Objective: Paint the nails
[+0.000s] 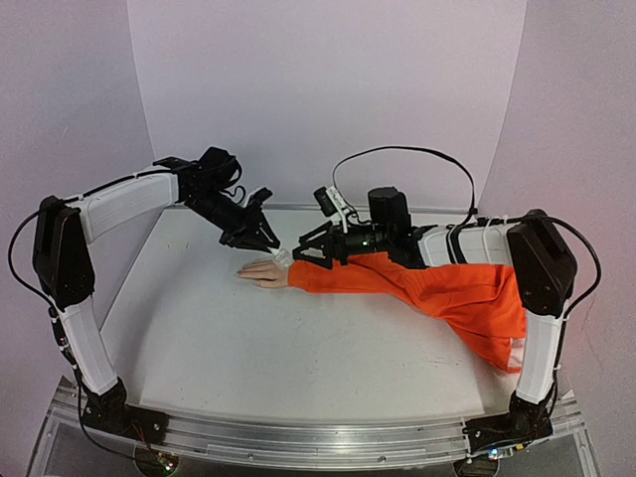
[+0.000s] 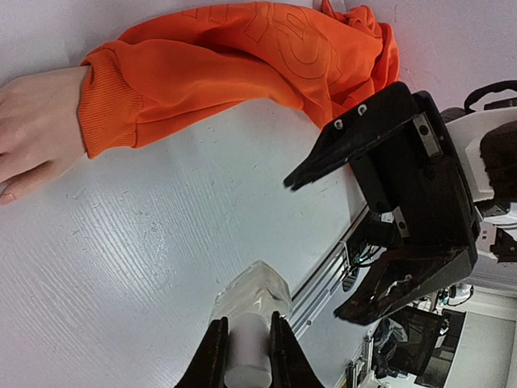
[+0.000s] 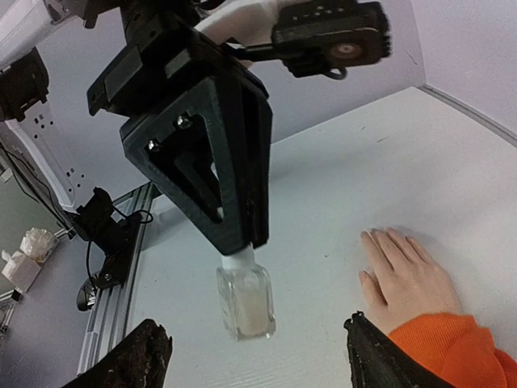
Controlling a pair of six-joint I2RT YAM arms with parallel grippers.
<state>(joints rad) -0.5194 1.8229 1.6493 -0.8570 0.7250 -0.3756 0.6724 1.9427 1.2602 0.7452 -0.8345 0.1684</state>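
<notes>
A white table (image 1: 298, 348) with a faint, fine-lined grain sits inside pale, smooth walls, with two arms reaching in from either side. Lying flat on it is a pale, flesh-coloured mannequin hand (image 1: 262, 271), palm down, with a matte, skin-like surface. It sticks out of a bright orange sleeve (image 1: 427, 286) of soft knit fabric with a ribbed cuff. The sleeve trails in loose folds towards the right arm's base.

The nails (image 3: 378, 238) are at the ends of the fingers, which point away from the cuff towards the left side of the table. They are too small and pale to tell apart from the fingertips.

The left gripper (image 1: 268, 243) is black and wedge-shaped and hangs near the wrist. Its jaws are clamped on the white cylindrical cap of a small bottle (image 3: 245, 301). The bottle is clear, squarish glass with rounded shoulders, and it holds a pale, milky liquid. It hangs below the jaws, just above the table. It is close to the mannequin hand but not touching it.

The right gripper (image 1: 303, 249) is also black, with angular, tapering fingers. It sits above the cuff and wrist and points towards the bottle. Its jaws are spread wide with nothing between them. In the right wrist view, the bottle sits in the gap ahead of them and the mannequin hand lies to one side.
</notes>
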